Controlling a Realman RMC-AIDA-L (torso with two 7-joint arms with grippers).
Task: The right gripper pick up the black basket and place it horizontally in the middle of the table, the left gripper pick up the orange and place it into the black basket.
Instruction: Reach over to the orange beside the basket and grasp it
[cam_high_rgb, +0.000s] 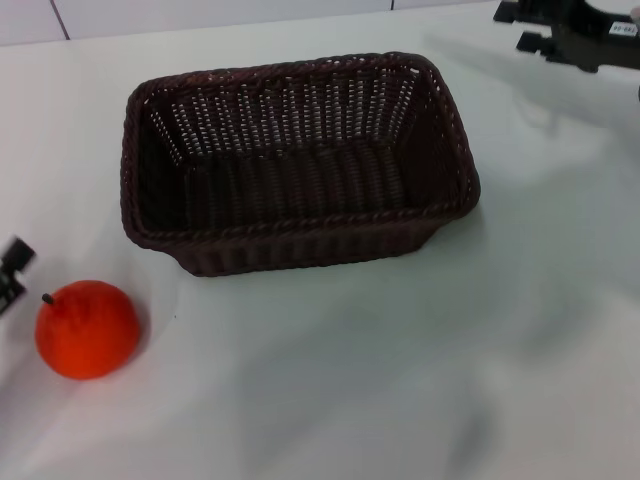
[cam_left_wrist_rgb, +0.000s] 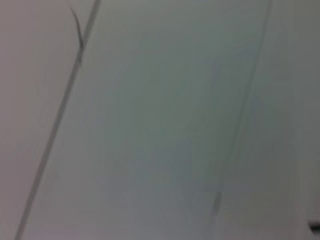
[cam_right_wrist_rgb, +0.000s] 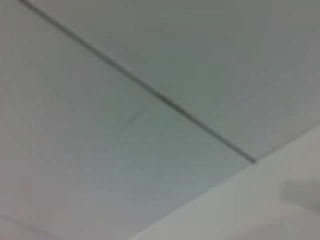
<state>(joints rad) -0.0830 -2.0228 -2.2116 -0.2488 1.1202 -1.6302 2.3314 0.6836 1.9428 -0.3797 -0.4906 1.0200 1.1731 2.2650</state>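
The black basket (cam_high_rgb: 300, 160) lies lengthwise across the middle of the white table (cam_high_rgb: 400, 380), upright and empty. The orange (cam_high_rgb: 87, 329) sits on the table in front of the basket's left end, stem up. A small part of my left gripper (cam_high_rgb: 12, 272) shows at the left edge, just left of the orange and a little farther back, not touching it. My right gripper (cam_high_rgb: 520, 27) is at the far right, beyond the basket's right corner, with its fingers apart and empty. Both wrist views show only pale blurred surfaces with thin seams.
The table's far edge meets a pale wall (cam_high_rgb: 200, 15) behind the basket. Bare white tabletop lies in front of and to the right of the basket.
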